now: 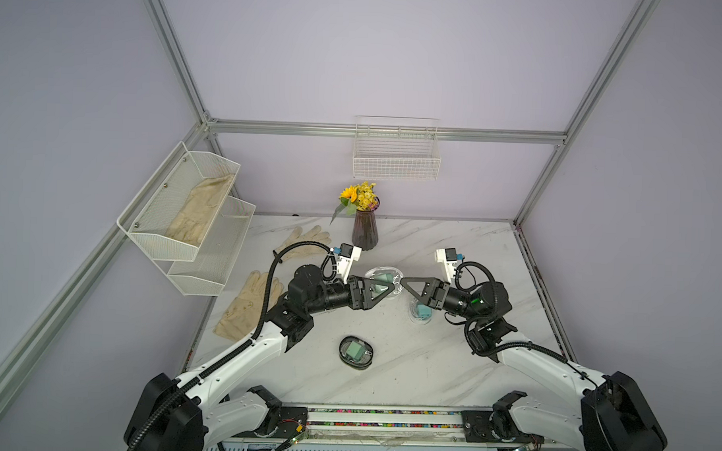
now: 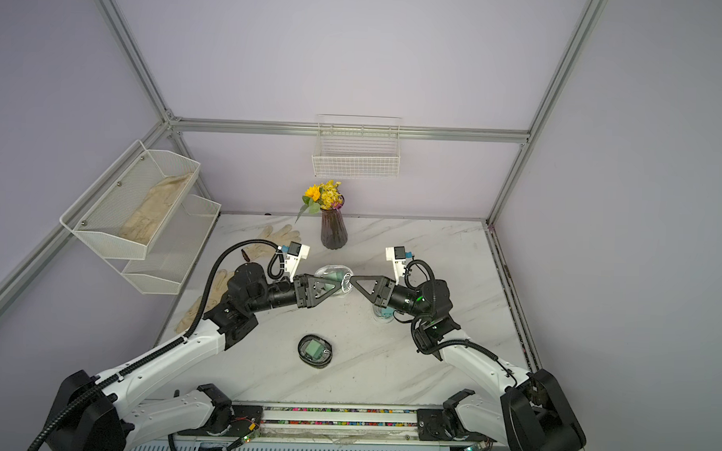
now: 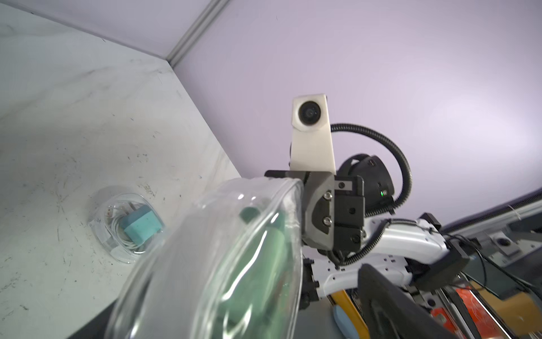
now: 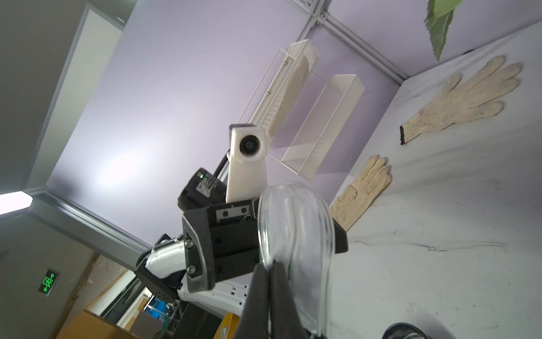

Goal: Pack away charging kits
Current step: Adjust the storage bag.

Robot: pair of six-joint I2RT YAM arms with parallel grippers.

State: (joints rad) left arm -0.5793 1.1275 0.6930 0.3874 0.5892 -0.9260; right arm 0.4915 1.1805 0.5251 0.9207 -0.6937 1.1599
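Handover of the clear case [image 1: 381, 273] is, I judge, the step I am doing now. My left gripper [image 1: 384, 292] is holding its jaws wide around the case, raised over the middle of the table [image 1: 449, 374], and seems not to be pressing it. The right gripper [image 1: 402, 282] is pinching the case's right rim with jaws fully closed. I am planning to draw the left arm back slowly and straight, because such a thin-edge hold may let the case swing. The left wrist view is showing the mint charger [image 3: 258, 278] inside and, lying at the left, a second case [image 3: 129, 223] with a blue charger. The right wrist view is showing the closed fingertips [image 4: 259, 289] on the rim more clearly.
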